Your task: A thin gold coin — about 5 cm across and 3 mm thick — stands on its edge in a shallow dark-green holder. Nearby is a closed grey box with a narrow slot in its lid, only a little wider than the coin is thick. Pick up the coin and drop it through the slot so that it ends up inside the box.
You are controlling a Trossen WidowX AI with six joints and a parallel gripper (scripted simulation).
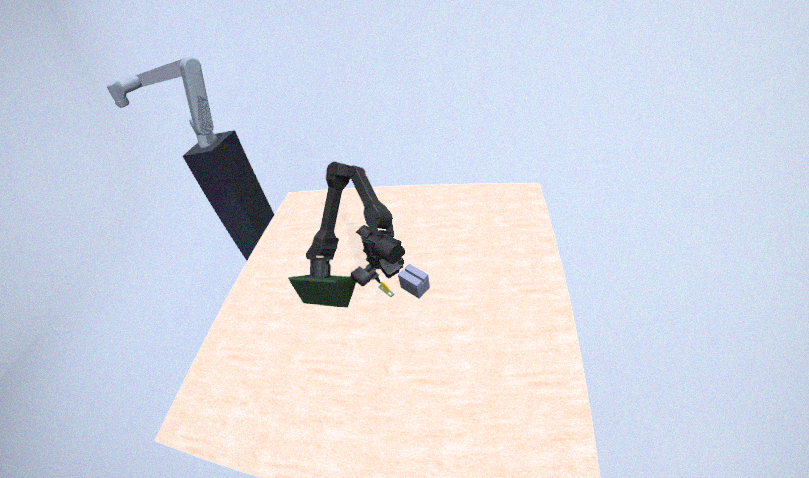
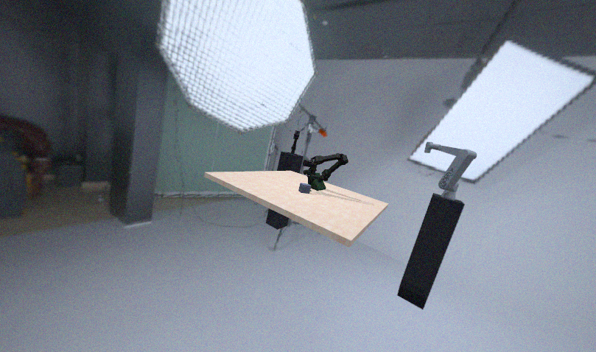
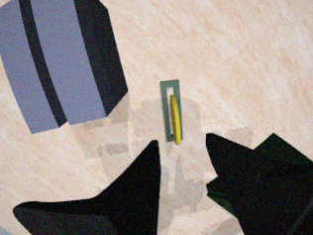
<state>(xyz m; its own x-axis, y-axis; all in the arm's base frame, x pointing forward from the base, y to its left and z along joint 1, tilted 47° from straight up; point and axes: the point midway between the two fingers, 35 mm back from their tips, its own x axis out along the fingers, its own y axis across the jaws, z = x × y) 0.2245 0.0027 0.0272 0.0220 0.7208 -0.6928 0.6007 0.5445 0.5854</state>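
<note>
One gripper (image 3: 180, 152) parted and holding nothing, hovering above one gold coin (image 3: 175, 117) standing edge-up in one green holder (image 3: 164, 89), one slotted grey box (image 3: 60, 59) just beside, on the table (image 3: 250, 40).

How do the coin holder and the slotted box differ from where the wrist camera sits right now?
The holder is a small, low green frame; the box is a far bigger, tall grey block. The holder carries the gold coin on edge; the box's slot shows only dark. The holder lies just ahead of the open gripper; the box sits off to the side. Both rest on the table, untouched.
</note>
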